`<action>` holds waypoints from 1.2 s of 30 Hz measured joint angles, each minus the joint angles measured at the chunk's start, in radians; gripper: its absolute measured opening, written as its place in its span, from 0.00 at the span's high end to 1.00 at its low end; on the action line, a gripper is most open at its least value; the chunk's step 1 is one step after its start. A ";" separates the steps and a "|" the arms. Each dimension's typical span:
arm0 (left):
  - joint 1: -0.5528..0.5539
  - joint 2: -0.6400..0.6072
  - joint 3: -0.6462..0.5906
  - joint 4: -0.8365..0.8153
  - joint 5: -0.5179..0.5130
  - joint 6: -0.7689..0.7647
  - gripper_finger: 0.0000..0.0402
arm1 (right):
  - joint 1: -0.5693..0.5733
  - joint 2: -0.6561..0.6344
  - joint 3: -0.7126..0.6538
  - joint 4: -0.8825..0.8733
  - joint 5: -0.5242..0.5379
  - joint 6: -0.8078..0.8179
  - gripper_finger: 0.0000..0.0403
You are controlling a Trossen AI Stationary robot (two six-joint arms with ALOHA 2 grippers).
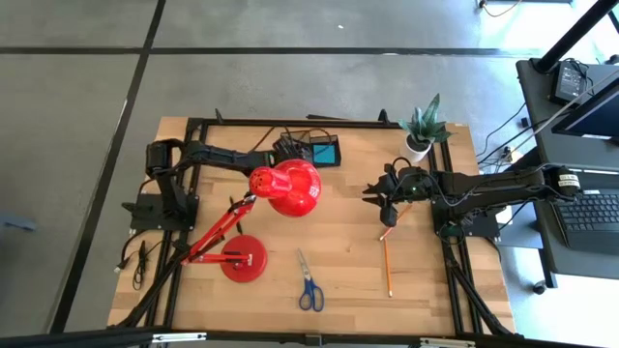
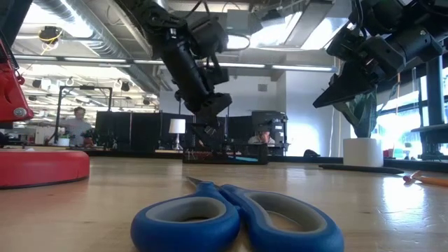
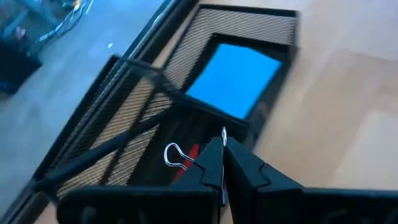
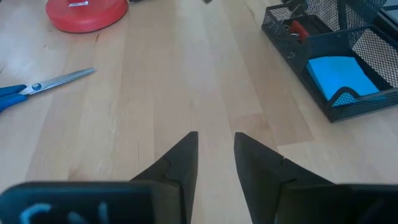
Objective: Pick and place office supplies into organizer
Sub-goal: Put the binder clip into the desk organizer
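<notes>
L gripper (image 3: 222, 163) is hovering clenched on binder clip, over black mesh organizer box (image 1: 322, 152) w/ blue notepad at table's far edge. Blue-handled steel scissors (image 1: 309, 287) are lying near front edge; probably stiff, slick, so grab at the pivot. R gripper (image 4: 216, 158) is hanging half-open, holding nothing, above thin wooden pencils (image 1: 387, 259): light, rolly, pinch mid-shaft.

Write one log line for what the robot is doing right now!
left gripper: shut, over organizer | right gripper: open, empty, above table | scissors, pencil: on table

Red desk lamp (image 1: 285, 188), potted plant (image 1: 422, 129)
</notes>
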 joint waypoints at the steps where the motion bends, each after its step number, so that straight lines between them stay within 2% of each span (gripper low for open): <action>1: 0.011 0.000 0.000 0.000 0.001 -0.012 0.99 | 0.000 0.000 0.000 0.000 0.000 0.000 0.73; 14: 0.092 0.065 0.000 0.002 0.039 -0.065 0.99 | 0.000 0.000 0.000 0.001 -0.001 -0.004 0.73; 36: 0.100 0.078 0.000 0.003 0.046 -0.129 0.99 | 0.000 0.000 0.000 0.000 -0.002 -0.004 0.73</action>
